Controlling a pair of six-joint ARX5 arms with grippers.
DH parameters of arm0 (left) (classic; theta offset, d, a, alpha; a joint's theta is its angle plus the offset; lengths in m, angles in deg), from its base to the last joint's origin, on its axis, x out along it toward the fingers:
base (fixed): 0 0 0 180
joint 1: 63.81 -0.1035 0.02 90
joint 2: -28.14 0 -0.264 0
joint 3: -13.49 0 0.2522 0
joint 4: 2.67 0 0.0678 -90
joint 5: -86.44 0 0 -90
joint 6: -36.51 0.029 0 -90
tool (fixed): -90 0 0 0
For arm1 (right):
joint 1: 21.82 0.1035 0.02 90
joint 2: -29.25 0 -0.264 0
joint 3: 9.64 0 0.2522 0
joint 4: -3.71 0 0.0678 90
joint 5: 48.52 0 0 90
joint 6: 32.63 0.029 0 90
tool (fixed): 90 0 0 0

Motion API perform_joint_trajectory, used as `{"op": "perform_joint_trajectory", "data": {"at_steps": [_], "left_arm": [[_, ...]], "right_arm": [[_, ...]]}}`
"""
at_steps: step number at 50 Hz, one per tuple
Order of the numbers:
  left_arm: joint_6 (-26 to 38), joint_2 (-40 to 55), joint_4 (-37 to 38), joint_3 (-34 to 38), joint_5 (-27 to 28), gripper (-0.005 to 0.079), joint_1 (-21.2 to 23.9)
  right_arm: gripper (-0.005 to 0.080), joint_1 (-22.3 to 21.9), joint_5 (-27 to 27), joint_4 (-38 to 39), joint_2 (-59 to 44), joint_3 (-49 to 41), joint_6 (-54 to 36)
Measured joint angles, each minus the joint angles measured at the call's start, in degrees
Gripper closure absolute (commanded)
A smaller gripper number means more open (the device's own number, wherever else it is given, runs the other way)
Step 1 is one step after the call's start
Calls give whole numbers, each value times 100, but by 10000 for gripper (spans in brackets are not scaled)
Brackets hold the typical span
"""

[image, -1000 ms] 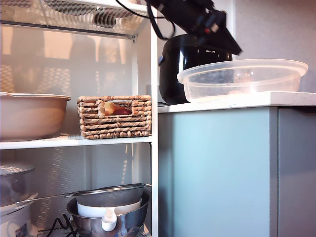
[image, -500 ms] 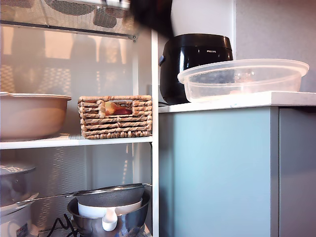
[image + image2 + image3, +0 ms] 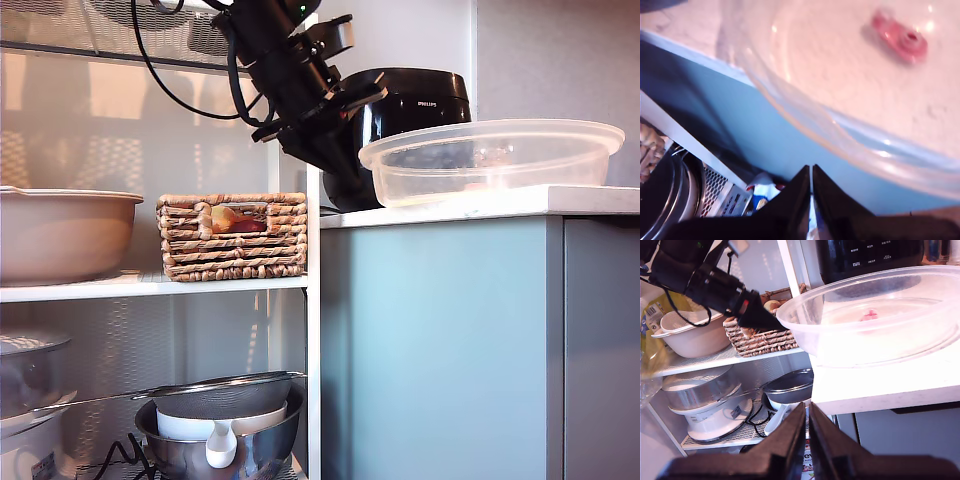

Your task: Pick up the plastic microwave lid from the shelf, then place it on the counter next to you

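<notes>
The plastic microwave lid [image 3: 490, 165] rests rim-up on the white counter [image 3: 480, 205], in front of a black cooker. A small red mark [image 3: 902, 37] shows on its inside. My first gripper [image 3: 338, 170] hangs shut and empty just off the lid's rim, on the side toward the shelf [image 3: 312, 300]. The second wrist view shows its tip [image 3: 774, 324] almost at the rim of the lid [image 3: 880, 325]. My second gripper [image 3: 807, 422] is shut on nothing, low in front of the counter's edge [image 3: 890, 385]; it is outside the exterior view.
A black cooker [image 3: 410, 100] stands behind the lid. On the shelf are a wicker basket [image 3: 233, 235], a beige bowl [image 3: 60, 235] and, lower, a steel bowl with a mesh strainer [image 3: 220, 440]. A white appliance [image 3: 705, 405] sits on the lower tier.
The first arm left its place above the cooker, swung up out of view, and now hangs lower beside the shelf post at the lid's rim. The lid has not moved.
</notes>
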Motion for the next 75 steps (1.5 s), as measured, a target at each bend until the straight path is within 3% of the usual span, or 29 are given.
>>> {"op": "perform_joint_trajectory", "data": {"at_steps": [20, 27, 39, 75], "left_arm": [[-568, 299, -525, 0, 492, 764, 28], [-741, 520, -874, 0, 452, 764, 155], [-890, 522, -1143, 0, -85, 764, 404], [-1108, 522, -1792, 0, 118, 764, 723]], "right_arm": [[764, 0, 0, -2, -2, 0, 0], [764, 0, 0, 2, 0, 0, 0], [764, 0, 0, 2, 0, 0, 0], [764, 0, 0, 2, 0, 0, 61]]}}
